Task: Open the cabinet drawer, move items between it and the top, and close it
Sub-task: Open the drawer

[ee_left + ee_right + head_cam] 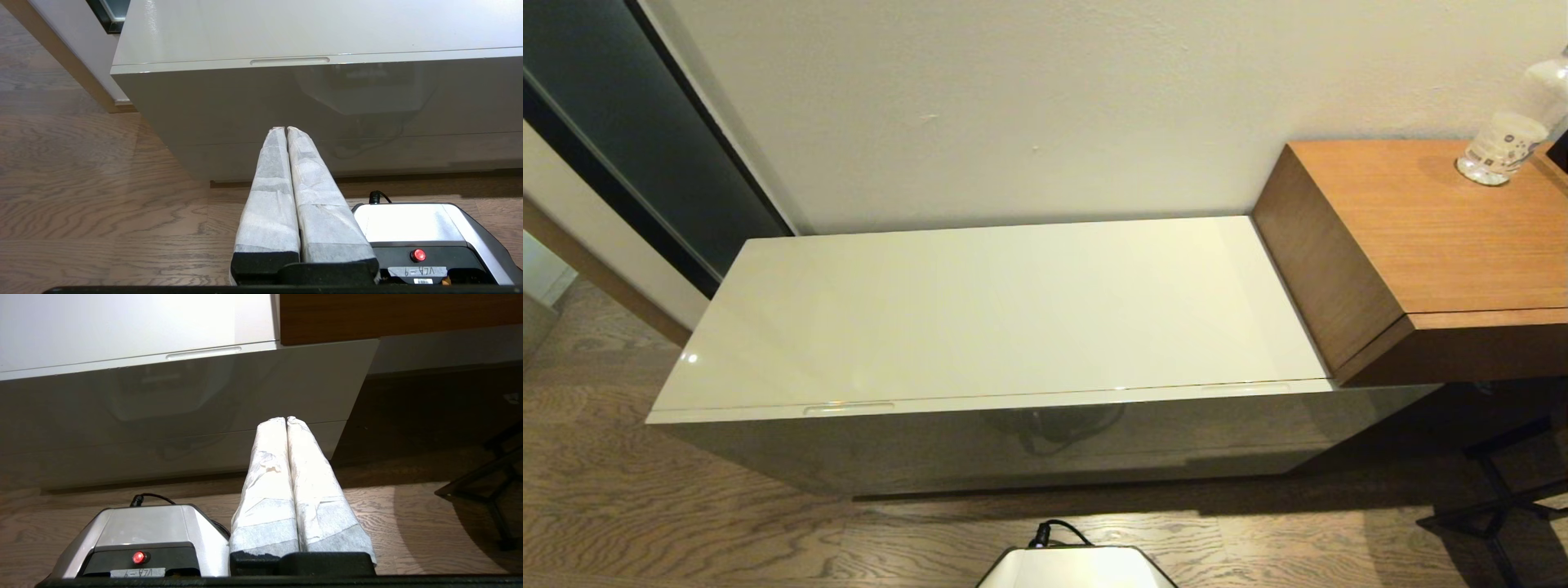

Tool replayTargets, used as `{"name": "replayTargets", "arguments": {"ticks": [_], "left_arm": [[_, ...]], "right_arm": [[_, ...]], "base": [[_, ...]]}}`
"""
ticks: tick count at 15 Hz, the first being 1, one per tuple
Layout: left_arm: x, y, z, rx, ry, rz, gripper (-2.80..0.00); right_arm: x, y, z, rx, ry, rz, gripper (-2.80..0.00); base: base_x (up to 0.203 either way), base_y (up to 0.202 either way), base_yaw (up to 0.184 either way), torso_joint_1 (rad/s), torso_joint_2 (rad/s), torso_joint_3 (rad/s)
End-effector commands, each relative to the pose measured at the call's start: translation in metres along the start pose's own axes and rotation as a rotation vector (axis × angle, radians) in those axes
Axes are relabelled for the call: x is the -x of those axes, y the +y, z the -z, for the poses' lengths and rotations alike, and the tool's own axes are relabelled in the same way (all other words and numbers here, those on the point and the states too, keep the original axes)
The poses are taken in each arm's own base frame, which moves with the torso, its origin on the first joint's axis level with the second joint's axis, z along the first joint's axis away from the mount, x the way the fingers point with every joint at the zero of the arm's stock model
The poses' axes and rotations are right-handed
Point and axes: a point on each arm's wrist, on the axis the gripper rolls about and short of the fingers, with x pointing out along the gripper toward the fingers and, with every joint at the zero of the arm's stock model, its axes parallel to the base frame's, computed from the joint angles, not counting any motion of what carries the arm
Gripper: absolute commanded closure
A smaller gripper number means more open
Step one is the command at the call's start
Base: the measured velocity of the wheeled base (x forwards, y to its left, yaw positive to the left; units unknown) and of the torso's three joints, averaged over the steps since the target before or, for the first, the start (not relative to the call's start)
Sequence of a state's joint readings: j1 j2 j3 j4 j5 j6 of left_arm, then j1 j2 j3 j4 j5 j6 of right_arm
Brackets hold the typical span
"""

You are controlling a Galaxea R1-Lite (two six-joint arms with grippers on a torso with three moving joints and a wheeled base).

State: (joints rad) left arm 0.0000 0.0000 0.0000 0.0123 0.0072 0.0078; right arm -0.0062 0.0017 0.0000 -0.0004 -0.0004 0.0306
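Note:
The long low cream-white cabinet point(980, 445) stands against the wall, its glossy face towards me. Its top point(1005, 302) is bare, with nothing lying on it. The drawer point(980, 402) is pushed in; only its thin front strip shows, with one oblong cut-out at the left point(848, 407) and one at the right point(1245, 388). Neither arm shows in the head view. My left gripper point(286, 130) is shut and is held up in front of the cabinet's left part point(245, 106), higher than its top. My right gripper point(285, 419) is shut, held up before the right end point(286, 388), higher than the top.
A taller brown wood-grain desk point(1445, 245) butts against the cabinet's right end, with a clear plastic bottle point(1507, 135) on it. A dark chair frame point(1503, 490) stands on the floor at the right. My base point(1076, 565) sits on the wood floor just before the cabinet.

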Motion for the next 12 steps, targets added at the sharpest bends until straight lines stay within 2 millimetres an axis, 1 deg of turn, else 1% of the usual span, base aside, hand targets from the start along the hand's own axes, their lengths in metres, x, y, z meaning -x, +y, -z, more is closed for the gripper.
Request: {"name": "replayTargets", "arguments": {"ticks": [1,12], "left_arm": [[-0.0001,0.0,0.0,0.0,0.001,0.0,0.0],[-0.0001,0.0,0.0,0.0,0.001,0.0,0.0]], "right_arm": [[-0.0002,0.0,0.0009,0.0,0.003,0.0,0.0],[-0.0002,0.0,0.0009,0.0,0.003,0.0,0.0]], "base": [[0.0,0.0,0.0,0.0,0.0,0.0],[0.0,0.0,0.0,0.0,0.0,0.0]]}}
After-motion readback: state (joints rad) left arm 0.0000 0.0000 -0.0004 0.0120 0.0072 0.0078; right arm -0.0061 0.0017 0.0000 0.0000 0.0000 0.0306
